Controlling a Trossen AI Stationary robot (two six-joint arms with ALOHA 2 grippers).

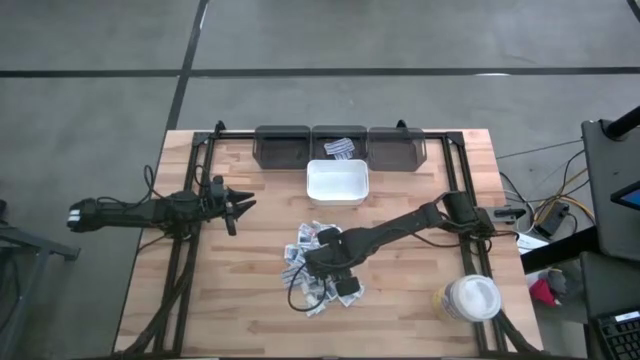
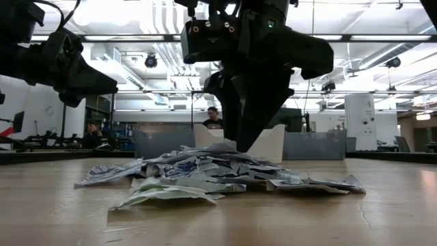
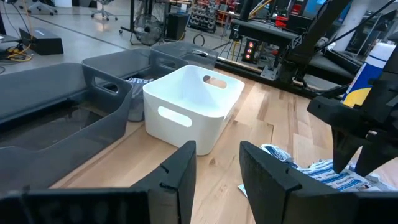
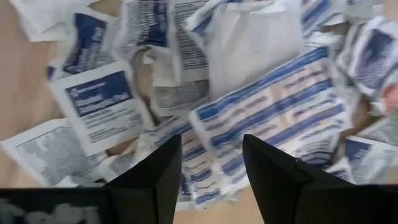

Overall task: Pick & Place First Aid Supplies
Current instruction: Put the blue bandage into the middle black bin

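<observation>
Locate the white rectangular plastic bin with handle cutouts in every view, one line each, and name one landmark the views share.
High view: white rectangular plastic bin at centre, just in front of the row of dark grey bins.
Low view: partly hidden behind the right arm, its white walls showing either side.
Left wrist view: centre, beside the grey bins.
Right wrist view: not in it.
Shared landmark: the pile of white and blue sachets, seen in all four.

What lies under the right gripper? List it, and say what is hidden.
The right gripper, open, hangs directly above the pile of sachets on the table; a blue-striped sachet lies on top. Sachets lower in the pile are covered.
</observation>
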